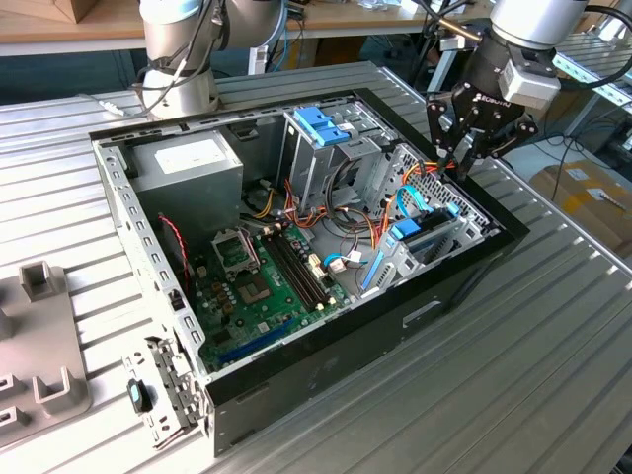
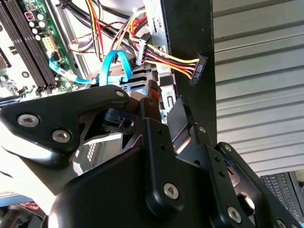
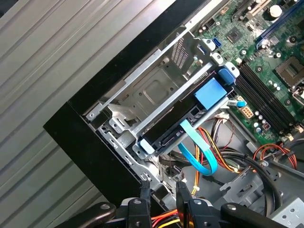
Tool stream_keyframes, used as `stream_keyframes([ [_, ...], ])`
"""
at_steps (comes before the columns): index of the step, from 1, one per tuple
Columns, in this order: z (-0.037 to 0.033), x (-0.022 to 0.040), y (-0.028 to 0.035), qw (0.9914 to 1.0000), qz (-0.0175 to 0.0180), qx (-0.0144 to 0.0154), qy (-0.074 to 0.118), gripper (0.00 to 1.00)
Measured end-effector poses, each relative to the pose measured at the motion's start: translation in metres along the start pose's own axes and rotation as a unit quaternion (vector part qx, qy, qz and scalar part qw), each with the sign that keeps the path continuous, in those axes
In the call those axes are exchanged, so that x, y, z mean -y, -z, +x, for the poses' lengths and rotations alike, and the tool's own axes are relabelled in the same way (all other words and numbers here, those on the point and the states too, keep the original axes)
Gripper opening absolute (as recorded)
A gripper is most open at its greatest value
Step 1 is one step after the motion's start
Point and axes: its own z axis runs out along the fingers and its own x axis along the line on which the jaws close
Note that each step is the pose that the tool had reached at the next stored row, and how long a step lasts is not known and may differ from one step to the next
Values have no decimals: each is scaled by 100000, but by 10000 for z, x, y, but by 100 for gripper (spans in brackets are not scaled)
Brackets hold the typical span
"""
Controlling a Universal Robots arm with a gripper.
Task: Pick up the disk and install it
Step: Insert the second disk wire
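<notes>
Black gripper point(image 3: 161, 202), fingers partly open and holding nothing, hovers over the open computer case point(image 1: 464, 272). By my judgement the disk point(image 3: 180, 121), a flat drive edged by light blue plastic rail, already sits in its bay. Ribbed grey metal table point(image 1: 553, 326); workshop clutter behind.

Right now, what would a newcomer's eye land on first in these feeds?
The open computer case on the ribbed metal table, its green motherboard bared, draws the eye first. Next, the black gripper hanging over the case's corner at the exterior view's right. Below it, in the first wrist view, the disk sits in its bay beside a looped blue data cable.
</notes>
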Motion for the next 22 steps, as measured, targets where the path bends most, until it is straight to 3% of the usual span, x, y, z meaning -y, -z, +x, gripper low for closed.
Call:
stream_keyframes([
  [13, 0, 0, 0, 100000, 13, -2, 255, 36],
  [18, 16, 14, -1, 99980, 113, 18, 1997, 36],
  [22, 46, 40, -3, 99917, 222, 29, 4060, 36],
])
